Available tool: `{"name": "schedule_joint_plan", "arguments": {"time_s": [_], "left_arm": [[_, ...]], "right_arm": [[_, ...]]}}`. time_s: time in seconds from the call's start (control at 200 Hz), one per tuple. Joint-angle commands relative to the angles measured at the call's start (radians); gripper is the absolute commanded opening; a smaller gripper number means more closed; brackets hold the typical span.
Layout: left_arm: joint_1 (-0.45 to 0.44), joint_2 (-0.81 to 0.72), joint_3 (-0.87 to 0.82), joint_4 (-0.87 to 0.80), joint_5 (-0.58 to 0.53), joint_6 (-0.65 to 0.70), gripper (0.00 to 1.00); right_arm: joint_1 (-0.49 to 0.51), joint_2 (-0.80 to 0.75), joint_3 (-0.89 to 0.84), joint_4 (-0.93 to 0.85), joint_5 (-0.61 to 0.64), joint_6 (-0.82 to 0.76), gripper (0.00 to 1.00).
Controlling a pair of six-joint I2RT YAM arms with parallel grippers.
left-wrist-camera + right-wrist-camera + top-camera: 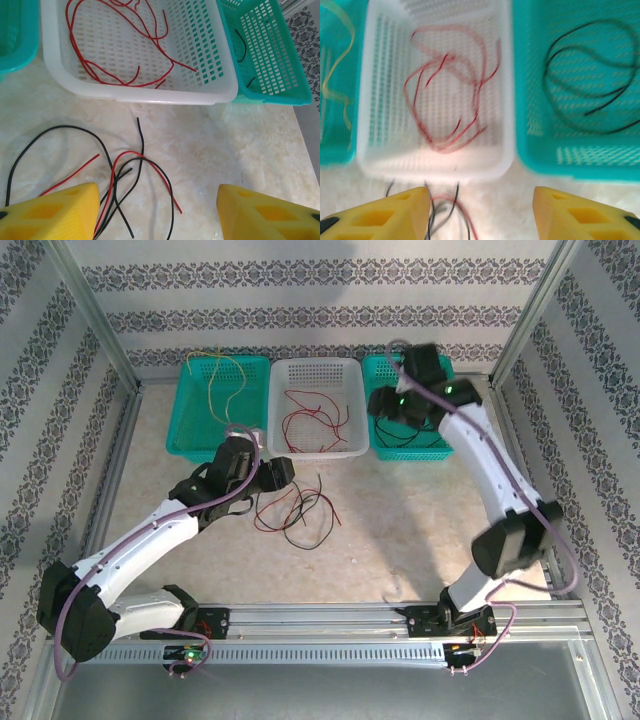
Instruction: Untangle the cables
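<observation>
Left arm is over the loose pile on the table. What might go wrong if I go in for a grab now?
1. The red and black cables cross several times under the open left gripper; closing there may pinch both colours and lift the knot whole.
2. The pile lies near the white basket; a dragged strand could catch on its perforated wall.

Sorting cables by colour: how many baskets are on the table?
3: left teal basket holding yellow cables, middle white basket holding red cables, right teal basket holding black cables, partly behind the right arm.
</observation>
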Motion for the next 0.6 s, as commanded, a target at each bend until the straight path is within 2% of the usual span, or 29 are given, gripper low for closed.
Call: {"name": "schedule_joint_plan", "arguments": {"time_s": [0.0, 0.1, 0.17, 0.235, 0.43, 0.595], "left_arm": [[0.019, 0.008, -0.019, 0.028, 0.044, -0.027, 0.62], [0.026, 0.028, -0.018, 0.034, 0.083, -0.034, 0.61], [0.026, 0.045, -0.016, 0.036, 0.107, -0.038, 0.6], [0.026, 0.061, -0.02, 0.041, 0.12, -0.044, 0.59], [0.028, 0.087, -0.029, 0.033, 0.117, -0.06, 0.56], [0.057, 0.055, -0.056, 0.036, 0.1, -0.104, 0.54]], "right_arm": [[0.08, -0.104, -0.235, 0.148, -0.006, 0.092, 0.58], [0.18, -0.144, -0.417, 0.243, -0.024, 0.192, 0.58], [0.253, -0.135, -0.471, 0.232, 0.044, 0.214, 0.58], [0.303, -0.112, -0.508, 0.241, 0.047, 0.248, 0.57], [0.457, 0.006, -0.489, 0.264, 0.053, 0.284, 0.56], [0.52, 0.145, -0.429, 0.296, 0.033, 0.295, 0.49]]}}
